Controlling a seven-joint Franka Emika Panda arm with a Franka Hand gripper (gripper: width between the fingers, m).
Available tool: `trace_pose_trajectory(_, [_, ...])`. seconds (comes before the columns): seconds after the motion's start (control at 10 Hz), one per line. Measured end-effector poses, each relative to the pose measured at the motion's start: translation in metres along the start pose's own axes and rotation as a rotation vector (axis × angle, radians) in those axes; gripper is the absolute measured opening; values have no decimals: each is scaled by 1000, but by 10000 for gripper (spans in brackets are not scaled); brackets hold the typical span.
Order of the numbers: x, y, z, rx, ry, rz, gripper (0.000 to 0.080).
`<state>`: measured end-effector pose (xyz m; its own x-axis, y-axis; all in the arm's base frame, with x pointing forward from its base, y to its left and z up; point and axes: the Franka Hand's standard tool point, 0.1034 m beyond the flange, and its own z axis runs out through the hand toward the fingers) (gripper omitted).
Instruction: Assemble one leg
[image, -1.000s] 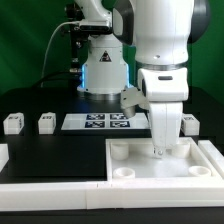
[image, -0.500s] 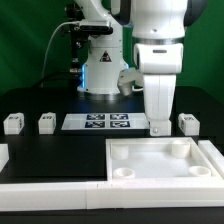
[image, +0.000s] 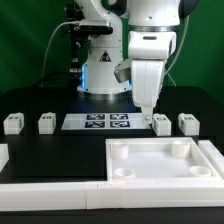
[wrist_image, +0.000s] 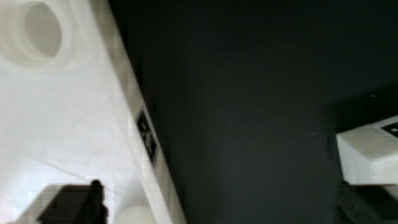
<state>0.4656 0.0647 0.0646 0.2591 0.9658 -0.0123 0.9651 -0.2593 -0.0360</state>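
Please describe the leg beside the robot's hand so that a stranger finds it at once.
Find the big white tray. Behind its far edge stand two small tagged legs. Yours is the leg nearer the marker board, beside the hand; the other leg stands alone.

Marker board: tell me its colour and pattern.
The marker board is white with a grid of black-and-white square tags; clearest in the exterior view.
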Motion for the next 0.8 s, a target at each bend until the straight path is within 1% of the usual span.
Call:
trace_pose_trajectory(0.1, [0,0,0,1,0,0,649])
trace_pose_trajectory(0.3, [1,0,1,3,2,204,649])
trace_pose_trajectory(0.4, [1,-2,1,7,9,365,649])
trace_pose_trajectory(0.5, [0,-7,4,13,23,546,649])
trace_pose_trajectory(0.6, [4,-11,5,22,30,741,649])
trace_pose_trajectory(0.7, [13,-16,5,27,34,892,649])
trace_pose_trajectory(0.8, [21,-21,5,31,32,989,649])
